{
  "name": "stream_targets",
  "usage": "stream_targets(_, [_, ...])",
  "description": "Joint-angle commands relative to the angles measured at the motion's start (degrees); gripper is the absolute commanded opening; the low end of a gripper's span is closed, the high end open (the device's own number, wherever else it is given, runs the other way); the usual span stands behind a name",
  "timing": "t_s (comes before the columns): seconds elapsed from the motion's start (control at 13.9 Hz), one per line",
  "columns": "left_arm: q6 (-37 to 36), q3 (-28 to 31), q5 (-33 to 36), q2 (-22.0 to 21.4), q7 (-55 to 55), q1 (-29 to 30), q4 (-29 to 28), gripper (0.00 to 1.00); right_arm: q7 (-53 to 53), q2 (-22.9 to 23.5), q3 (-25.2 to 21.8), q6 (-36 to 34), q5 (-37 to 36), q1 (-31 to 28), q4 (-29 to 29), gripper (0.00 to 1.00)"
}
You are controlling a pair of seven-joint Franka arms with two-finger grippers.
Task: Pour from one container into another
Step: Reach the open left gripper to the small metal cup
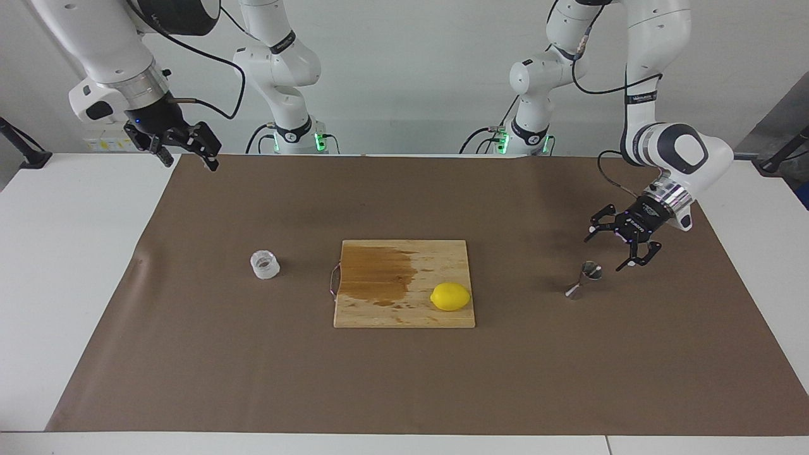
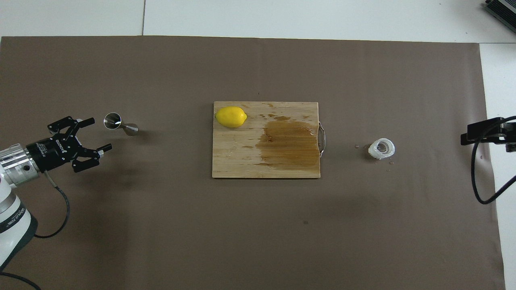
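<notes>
Jigger [image 1: 584,279] at centre-right of the facing frame: a small steel double cone on the brown mat [image 1: 404,379], and whether it stands or leans cannot be told. It looks light, rigid and slick, so the narrow waist is probably the safest place to take hold. The left gripper [image 1: 622,246] hovers just above and beside it, fingers spread wide, not touching. At centre-left the translucent jar [image 1: 265,264] sits apart from everything; likely light and smooth-walled, best pinched across its squat side below the wide mouth. The right gripper [image 1: 183,144] hangs at upper left over the mat's edge, waiting, fingers apart. Between the two containers lies a stained cutting board [image 1: 404,281] carrying a lemon [image 1: 450,296].

Overhead frame: jigger [image 2: 120,124] at middle left, with the left gripper [image 2: 96,135] close beside it, fingers open. The jar [image 2: 381,148] is at middle right; the right gripper [image 2: 483,133] shows only at the right border. Open mat surrounds both containers, and white tabletop [image 2: 322,18] rims the frame, so carrying over the board seems the only crowded stretch.
</notes>
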Motion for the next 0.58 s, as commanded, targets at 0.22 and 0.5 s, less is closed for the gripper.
stream_targets(0.22, [2.77, 0.16, -6.91, 1.91, 6.28, -3.15, -0.19, 1.0, 0.87, -0.74, 0.24, -0.36, 0.51, -0.24, -0.76, 1.0])
stream_targets(0.5, [3.65, 0.24, -8.93, 3.23, 7.69, -3.85, 0.77, 1.0, 0.95, -0.74, 0.24, -0.36, 0.51, -0.24, -0.76, 1.0])
